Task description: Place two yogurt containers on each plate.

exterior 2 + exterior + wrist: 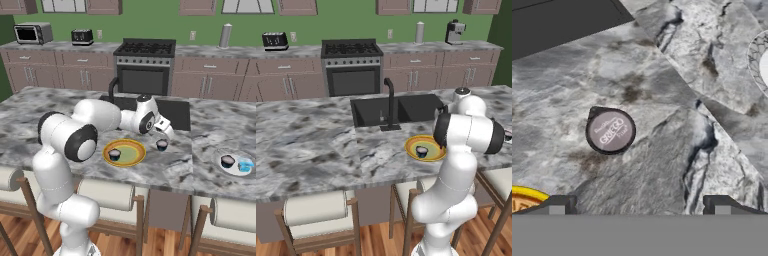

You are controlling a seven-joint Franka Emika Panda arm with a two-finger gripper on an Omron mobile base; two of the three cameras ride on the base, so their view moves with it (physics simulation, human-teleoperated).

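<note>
yogurt container [610,131] upright on counter [662,170], lid facing up, round; gripper [639,205] spread wide above it.

You see a kitchen with green walls [406,25]. A black stove [352,67] sits between brown cabinets [286,77] at the back. In front is a big grey marble counter [306,145] with a black sink [398,109] and a dark tap [390,102]. Stools [318,217] with pale cushions stand on the wooden floor [376,240]. A toaster [275,41] sits on the back counter.
</note>
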